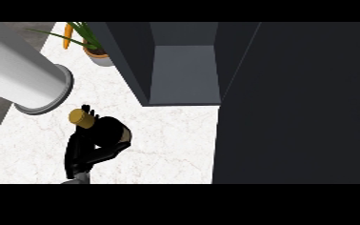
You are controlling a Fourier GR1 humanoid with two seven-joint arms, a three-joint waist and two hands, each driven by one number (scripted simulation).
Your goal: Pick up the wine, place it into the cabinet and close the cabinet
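The wine bottle is dark with a gold cap and a tan label. It sits tilted over the white marble counter at the lower left. My left hand comes in from the lower edge and its black fingers curl round the bottle's body, hiding much of it. The dark cabinet stands open up and to the right of the bottle, its grey inside bare. Its open door fills the right side of the view. My right hand does not show.
A large white cylinder with a grey rim lies at the left, just above the bottle's cap. A potted plant with green leaves stands at the back left beside the cabinet's wall.
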